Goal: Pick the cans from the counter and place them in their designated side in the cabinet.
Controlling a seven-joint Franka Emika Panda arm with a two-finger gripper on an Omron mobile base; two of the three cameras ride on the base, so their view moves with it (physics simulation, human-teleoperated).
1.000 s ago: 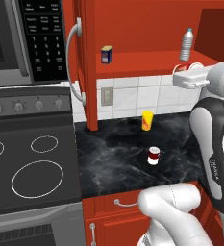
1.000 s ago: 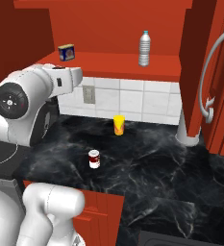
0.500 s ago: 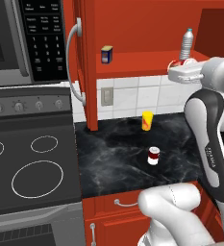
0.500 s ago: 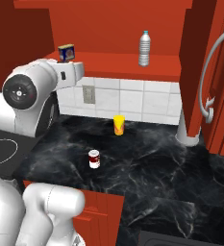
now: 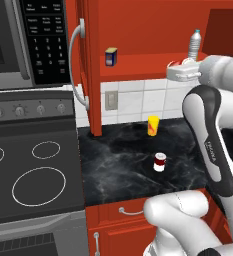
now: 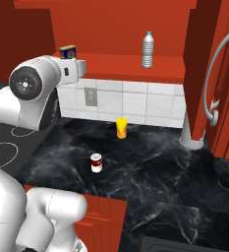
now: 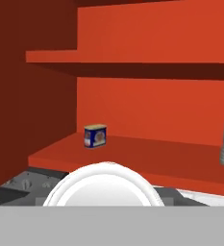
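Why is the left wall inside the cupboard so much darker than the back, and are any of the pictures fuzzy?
In the hand view, the cabinet side wall is dark shaded brown-red beside the bright back, with a dark band under the upper shelf; the blue-and-yellow box looks slightly soft. In both base views, the counter and maroon can look sharp, with no glare.

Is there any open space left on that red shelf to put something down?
Yes. The red shelf is bare along the long stretch between the small blue-and-yellow box near its left end and the water bottle toward the right. Nothing on it is crowded. The gripper, holding a can, is approaching the box's end.
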